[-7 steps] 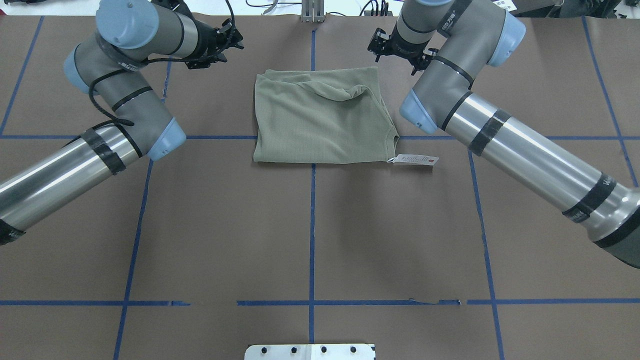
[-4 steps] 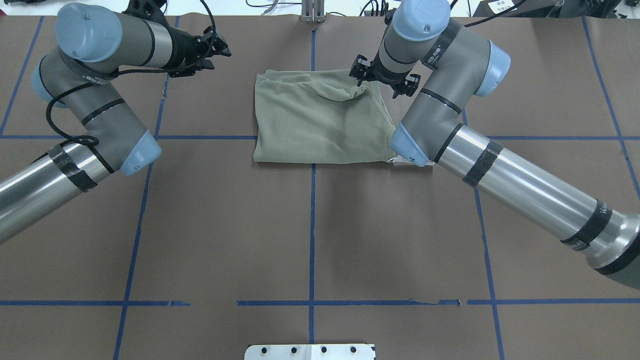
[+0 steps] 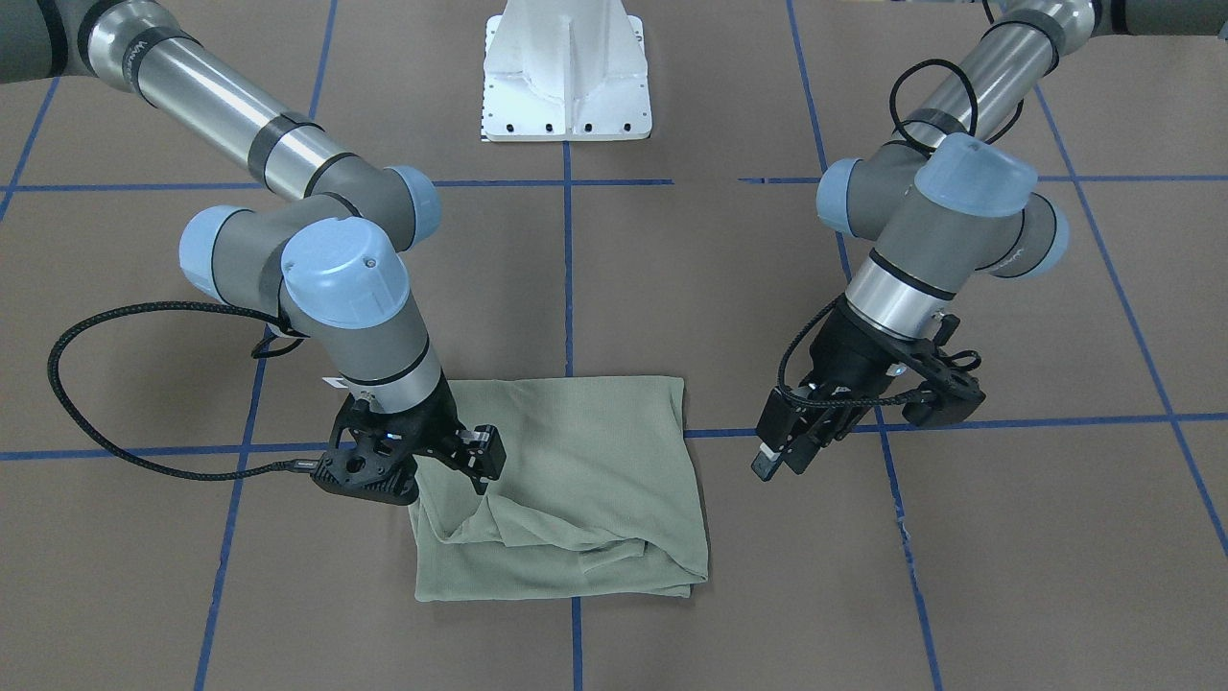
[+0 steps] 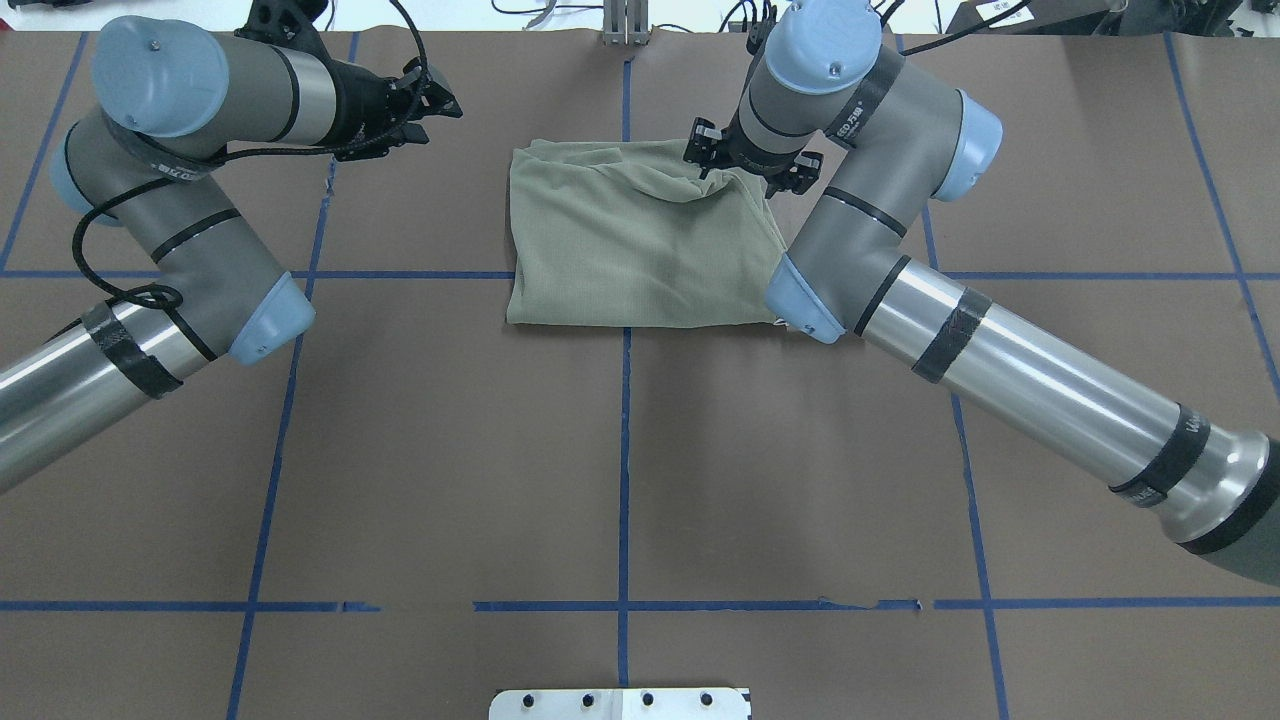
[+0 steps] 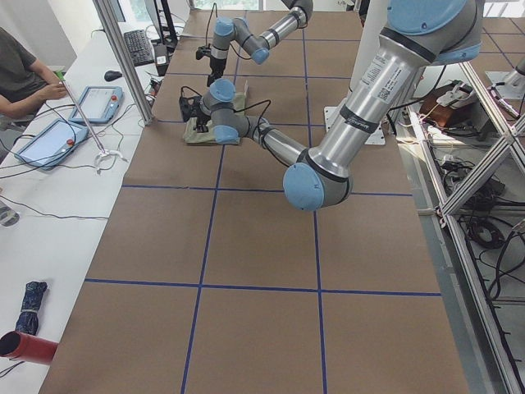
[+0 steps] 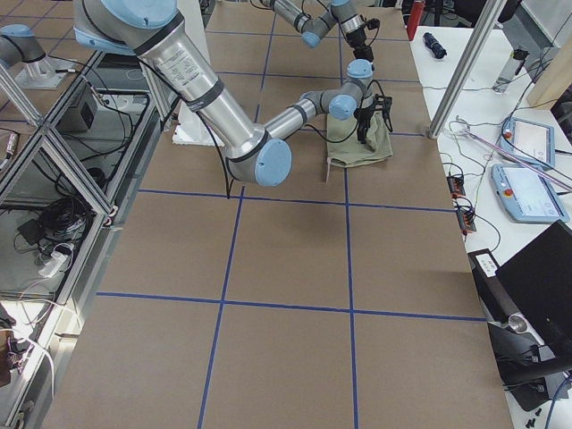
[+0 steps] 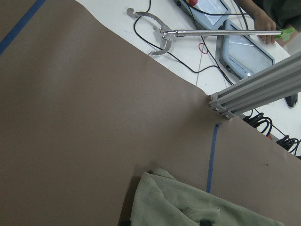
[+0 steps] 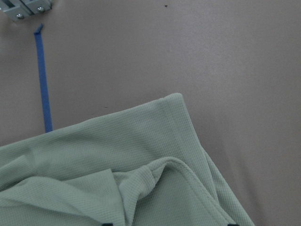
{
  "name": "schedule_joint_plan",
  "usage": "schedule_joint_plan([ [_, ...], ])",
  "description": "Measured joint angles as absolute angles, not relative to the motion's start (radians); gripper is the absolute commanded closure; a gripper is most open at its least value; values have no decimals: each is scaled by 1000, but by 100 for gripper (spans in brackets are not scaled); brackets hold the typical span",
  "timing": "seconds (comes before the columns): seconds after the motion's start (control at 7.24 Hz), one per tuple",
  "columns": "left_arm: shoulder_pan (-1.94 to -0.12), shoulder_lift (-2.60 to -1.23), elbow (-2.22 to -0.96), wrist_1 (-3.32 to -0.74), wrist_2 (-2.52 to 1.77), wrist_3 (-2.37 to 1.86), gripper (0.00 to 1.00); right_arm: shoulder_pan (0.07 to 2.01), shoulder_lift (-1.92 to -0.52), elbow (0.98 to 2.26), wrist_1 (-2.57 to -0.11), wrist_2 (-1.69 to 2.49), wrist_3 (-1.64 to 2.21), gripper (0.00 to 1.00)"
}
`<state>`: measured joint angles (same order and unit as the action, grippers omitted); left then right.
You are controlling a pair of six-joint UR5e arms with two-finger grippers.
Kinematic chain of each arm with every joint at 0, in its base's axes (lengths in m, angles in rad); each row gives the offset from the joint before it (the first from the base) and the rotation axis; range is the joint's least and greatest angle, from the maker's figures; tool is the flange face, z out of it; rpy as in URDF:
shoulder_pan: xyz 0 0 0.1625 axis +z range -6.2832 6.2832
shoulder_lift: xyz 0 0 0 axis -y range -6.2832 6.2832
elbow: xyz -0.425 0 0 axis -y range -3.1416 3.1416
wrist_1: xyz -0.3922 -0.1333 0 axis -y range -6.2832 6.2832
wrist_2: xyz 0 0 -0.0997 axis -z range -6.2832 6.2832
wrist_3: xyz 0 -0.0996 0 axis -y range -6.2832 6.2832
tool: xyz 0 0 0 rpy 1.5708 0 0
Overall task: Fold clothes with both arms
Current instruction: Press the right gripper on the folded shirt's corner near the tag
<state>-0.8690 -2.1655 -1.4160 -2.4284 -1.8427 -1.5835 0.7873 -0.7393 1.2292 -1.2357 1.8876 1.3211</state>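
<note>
The olive-green shirt (image 4: 630, 250) lies folded in a rough square at the far middle of the table; it also shows in the front view (image 3: 576, 461). A raised fold stands at its far right corner (image 8: 155, 174). My right gripper (image 4: 742, 170) hangs right over that fold, open, with its fingertips on either side of it at the bottom edge of the right wrist view. My left gripper (image 4: 438, 100) is open and empty above bare table, well to the left of the shirt. The white price tag (image 3: 334, 382) is mostly hidden behind my right arm.
The brown table cover carries blue tape lines (image 4: 624, 450). The white pedestal (image 3: 566, 86) stands at the near edge. An aluminium post (image 7: 254, 89) rises at the far edge. Beyond it lie cables, a grabber tool (image 7: 160, 35) and tablets, with an operator (image 5: 25, 74).
My right gripper has swung left and down from beside the shirt to its far right corner. Its wrist now covers the price tag. My left arm has drawn back to the left.
</note>
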Motion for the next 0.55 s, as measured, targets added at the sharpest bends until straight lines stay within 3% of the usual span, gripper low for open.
schedule_joint_plan([
  [0.55,-868,-2159,-1450,-2425,-1801,-1583,42,787,-643,1062,-1215,1879,1675,37],
])
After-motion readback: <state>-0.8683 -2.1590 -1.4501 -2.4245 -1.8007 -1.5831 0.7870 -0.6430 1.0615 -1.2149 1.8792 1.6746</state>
